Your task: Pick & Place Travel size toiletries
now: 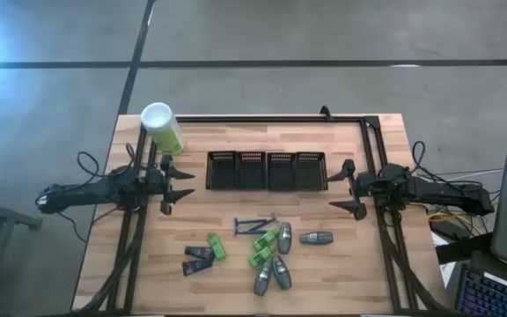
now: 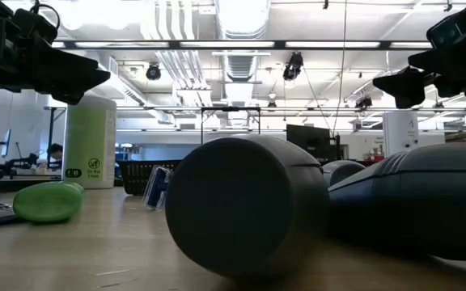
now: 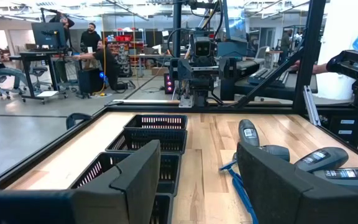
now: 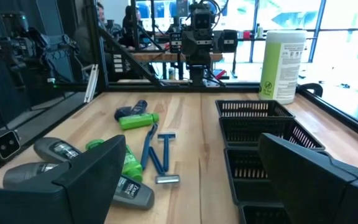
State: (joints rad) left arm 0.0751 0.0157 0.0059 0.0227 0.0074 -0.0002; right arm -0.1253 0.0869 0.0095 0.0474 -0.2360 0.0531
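The left tool hovers with fingers partly open, holding nothing, just beside the left end of the black mesh bins; the right tool mirrors it, but wide open and also empty, just beside the bins' right end; between the two tools and nearer the table front lie the travel size toiletries, seemingly untouched: grey bottles, green tubes, blue razors.

Pale wood-plank table, black mesh bins

Wooden table (toiletries, 4 bins, canister)
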